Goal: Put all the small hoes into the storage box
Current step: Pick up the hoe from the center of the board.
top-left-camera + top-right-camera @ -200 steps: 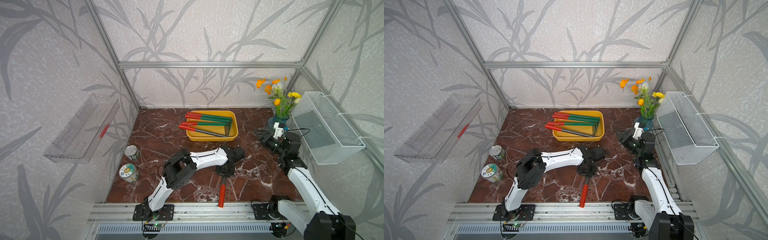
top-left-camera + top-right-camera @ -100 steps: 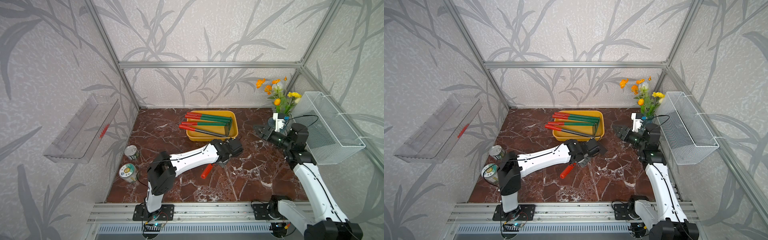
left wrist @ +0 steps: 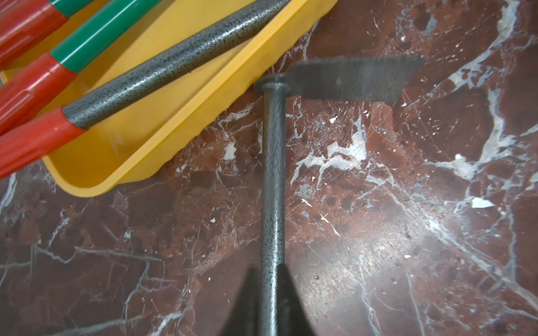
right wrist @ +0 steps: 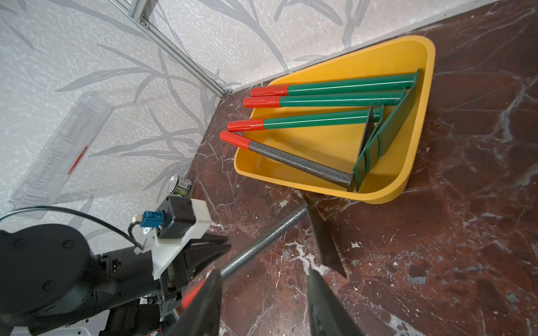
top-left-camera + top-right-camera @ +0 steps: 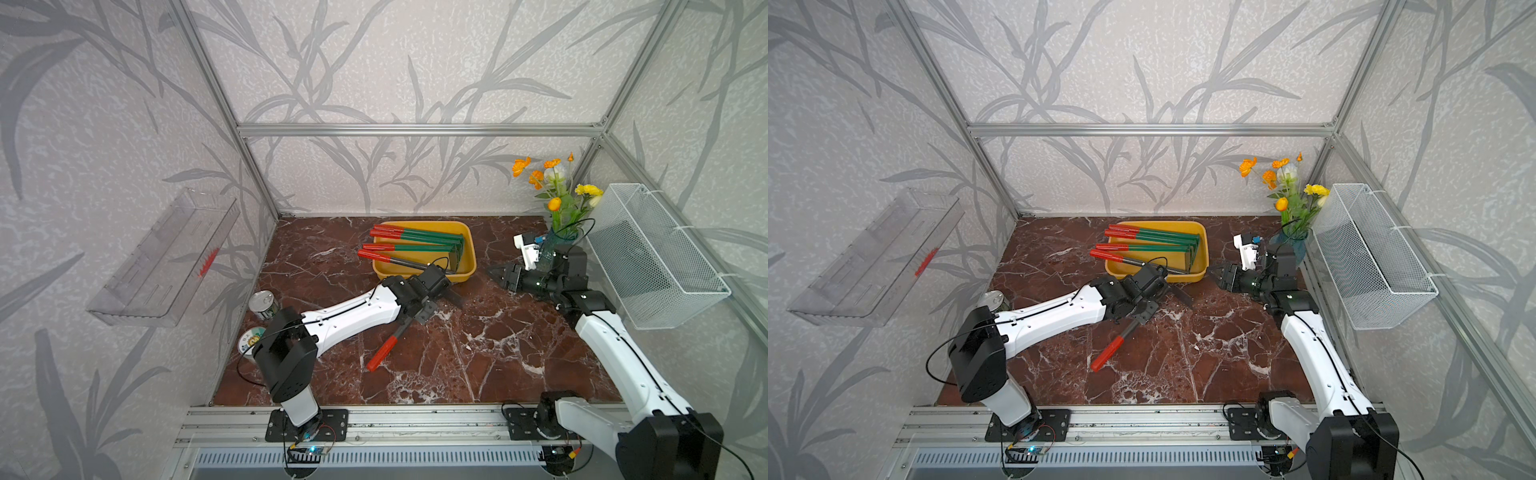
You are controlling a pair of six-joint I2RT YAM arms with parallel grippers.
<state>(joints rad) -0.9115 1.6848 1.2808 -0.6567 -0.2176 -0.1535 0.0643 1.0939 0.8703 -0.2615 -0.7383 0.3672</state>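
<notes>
The small hoe [image 5: 382, 358] has a red grip, a speckled grey shaft [image 3: 272, 174] and a dark blade. My left gripper [image 5: 432, 303] is shut on the shaft [image 4: 270, 232], as the left wrist view [image 3: 269, 273] shows. The blade sits just outside the near right corner of the yellow storage box [image 5: 469, 249], also seen in a top view [image 5: 1202, 249]. Several red-gripped tools lie in the box [image 4: 419, 131]. To the right of the blade my right gripper [image 5: 496, 274] stands open and empty [image 4: 265, 276], pointing at it.
Two tins [image 5: 264, 303] stand by the left wall. A flower vase [image 5: 557, 245] stands behind the right wrist. A white wire basket [image 5: 652, 257] hangs on the right wall and a clear tray [image 5: 166, 257] on the left wall.
The left gripper has carried the hoe from the front middle back toward the yellow box and turned it, so the red grip now points front-left. The right gripper has shifted left and a little to the front.
</notes>
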